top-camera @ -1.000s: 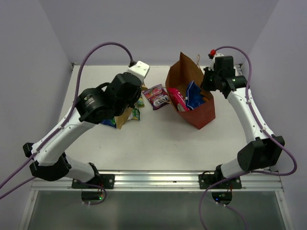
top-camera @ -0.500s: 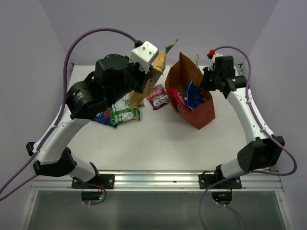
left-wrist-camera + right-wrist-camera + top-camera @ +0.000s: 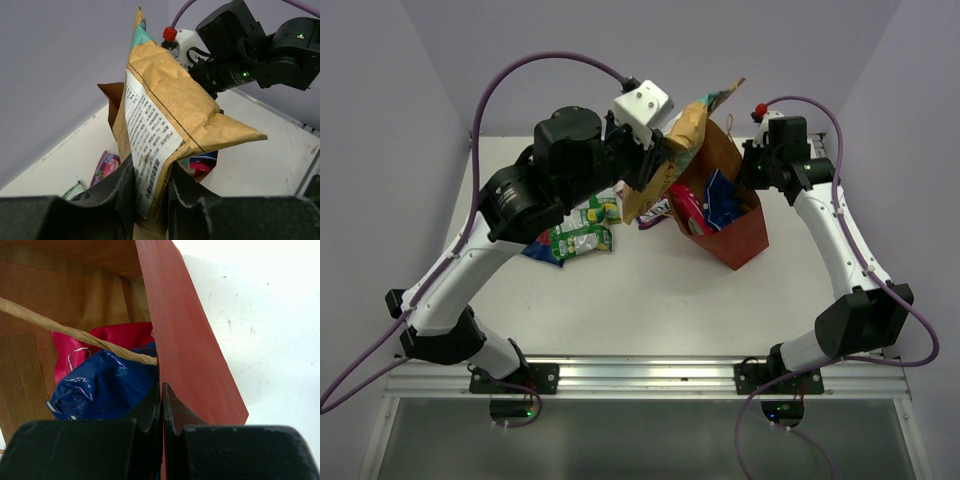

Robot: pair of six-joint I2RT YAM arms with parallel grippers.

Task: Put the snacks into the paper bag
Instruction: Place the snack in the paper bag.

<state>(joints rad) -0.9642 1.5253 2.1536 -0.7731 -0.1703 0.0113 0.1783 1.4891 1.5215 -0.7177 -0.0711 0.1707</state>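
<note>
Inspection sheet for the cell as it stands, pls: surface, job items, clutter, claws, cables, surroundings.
Surface: white table, a few small specks.
Job's things: bag upright and open, with a pink packet and a blue packet inside. Tan packet lifted near the bag's mouth. Green packets and purple packet on the table.
Clutter: nothing seen.
Claws: left claw shut on tan packet; right claw shut on the bag's wall.
Cables: purple cables loop above each arm, away from the packets.
Surroundings: plain walls; metal rail at near edge.

My left arm [image 3: 470, 265] rears high, wrist angled toward the right, jaws clamped tight. My right arm [image 3: 832, 240] reaches forward, jaws pinched closed.
</note>
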